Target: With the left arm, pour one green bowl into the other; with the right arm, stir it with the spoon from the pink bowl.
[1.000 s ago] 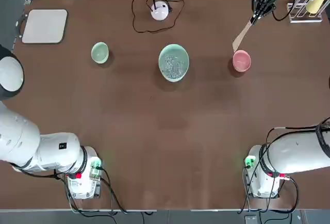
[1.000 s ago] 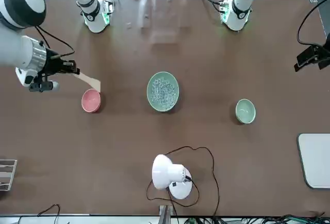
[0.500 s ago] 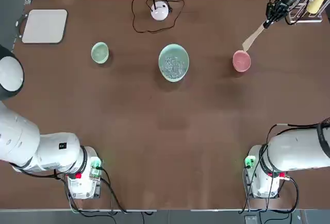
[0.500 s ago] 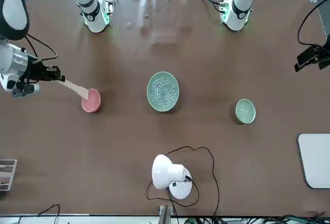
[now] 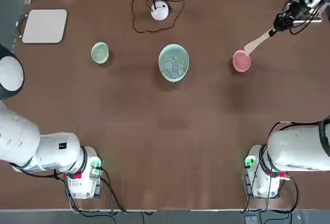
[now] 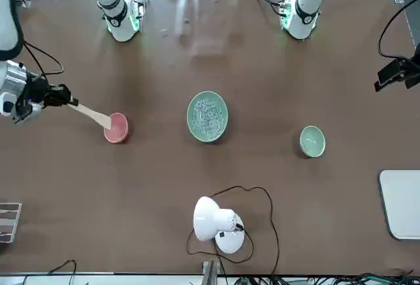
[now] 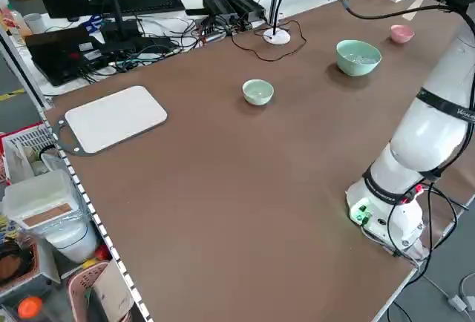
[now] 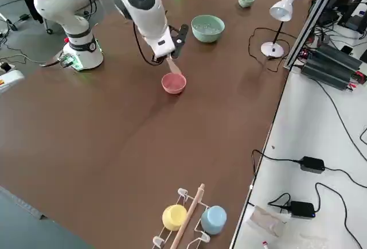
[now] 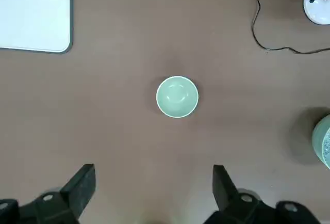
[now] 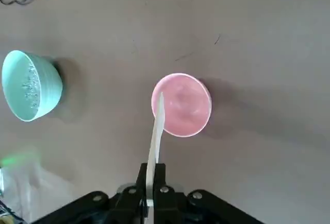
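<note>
A broad table with a matte brown top [image 5: 154,136] carries a large pale green round bowl [image 5: 174,51], holding clear pieces, at far center. To its left sits a small pale green round bowl [image 5: 100,52]; to its right, a small round pink bowl [image 5: 241,63]. A white rectangular board with rounded corners [image 5: 45,26] lies at far left. Beyond the large bowl stands a white desk lamp with a round base [image 6: 213,219], its dark cord [image 5: 135,22] looped around it, while a white wire rack with a wooden bar [image 8: 195,203] occupies the far right.
</note>
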